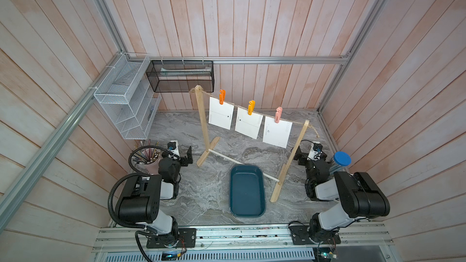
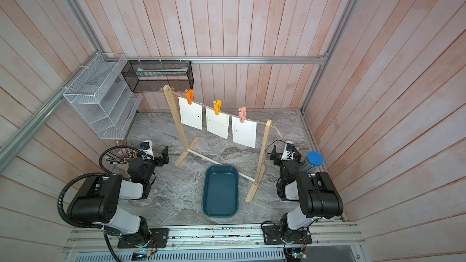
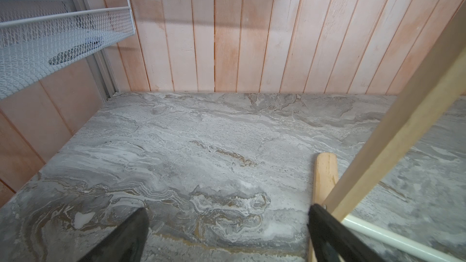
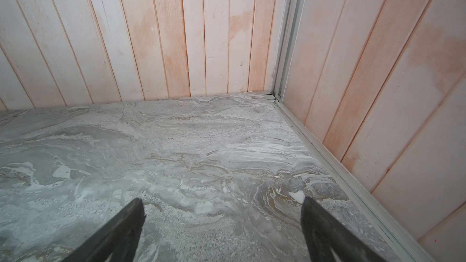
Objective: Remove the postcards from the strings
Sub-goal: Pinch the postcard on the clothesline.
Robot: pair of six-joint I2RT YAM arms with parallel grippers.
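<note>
Three white postcards hang side by side in both top views: left [image 1: 221, 117], middle [image 1: 248, 122] and right [image 1: 276, 133]. An orange [image 1: 222, 96], a yellow [image 1: 251, 107] and a pink clothespin [image 1: 278, 114] clip them to the tan strings [image 1: 235, 105], stretched between two wooden posts [image 1: 203, 122]. My left gripper [image 1: 187, 156] hovers beside the left post's foot, open and empty [image 3: 227, 207]. By the right post, my right gripper [image 1: 298, 156] is also open and empty [image 4: 222, 198]. Neither wrist view shows a postcard.
A dark blue tub [image 1: 247, 192] lies on the marble table in front of the rack, hiding part of its white dowel [image 1: 227, 158]. A white wire shelf [image 1: 126, 102] and a black mesh basket [image 1: 180, 75] hang back left. A pencil cup [image 1: 148, 160] stands left, a blue-lidded jar [image 1: 342, 158] right.
</note>
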